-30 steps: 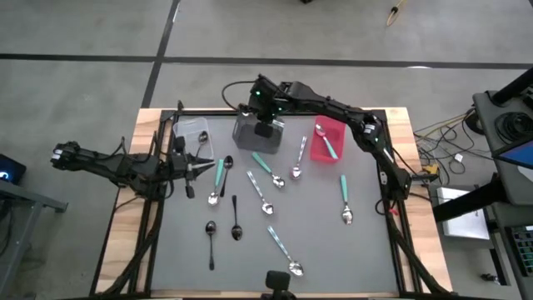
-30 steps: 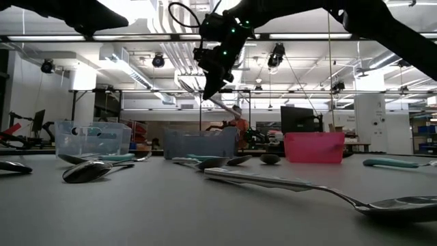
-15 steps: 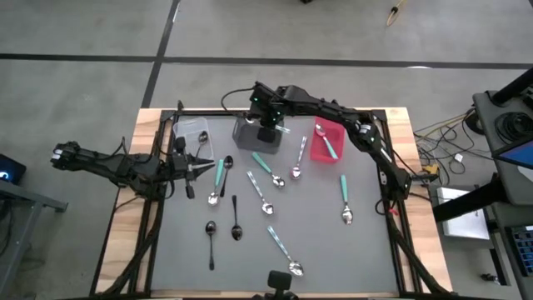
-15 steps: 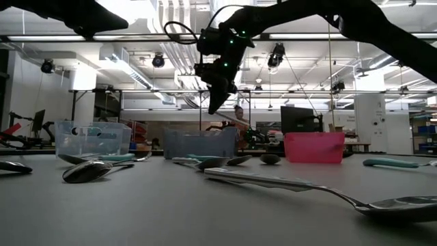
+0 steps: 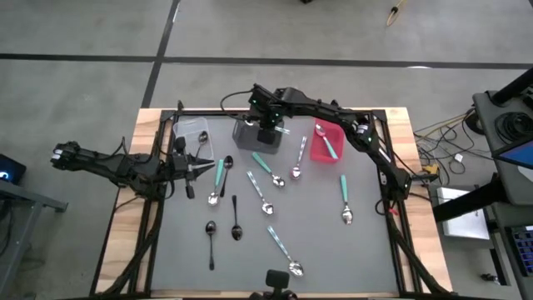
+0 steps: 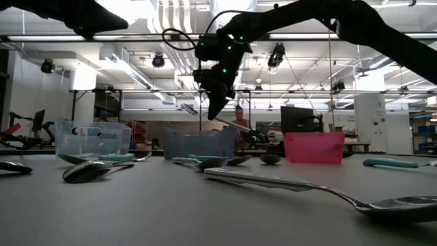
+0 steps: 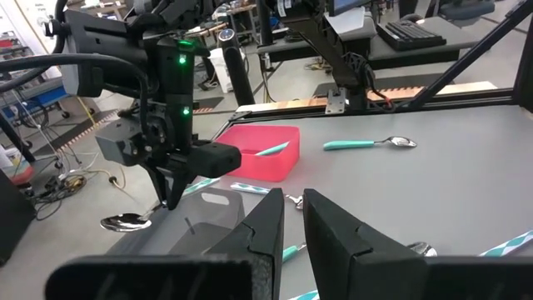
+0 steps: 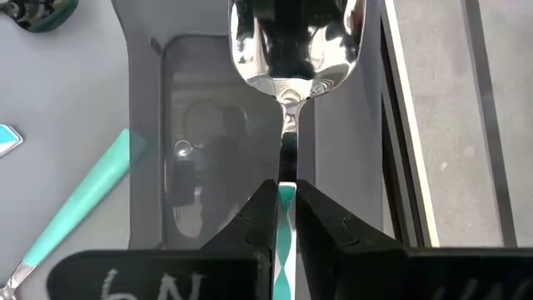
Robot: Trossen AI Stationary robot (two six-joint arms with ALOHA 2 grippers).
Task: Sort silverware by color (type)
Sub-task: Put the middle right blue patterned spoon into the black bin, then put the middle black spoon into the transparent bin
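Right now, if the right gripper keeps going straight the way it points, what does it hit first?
Probably the dark grey bin: the right gripper, shut on a spoon, points down over it, so the spoon's handle end or the fingertips should meet the bin first. Depth is unclear.

two dark jointed arms, black looped cables, green indicator lights on right wrist housing, angular black fingers
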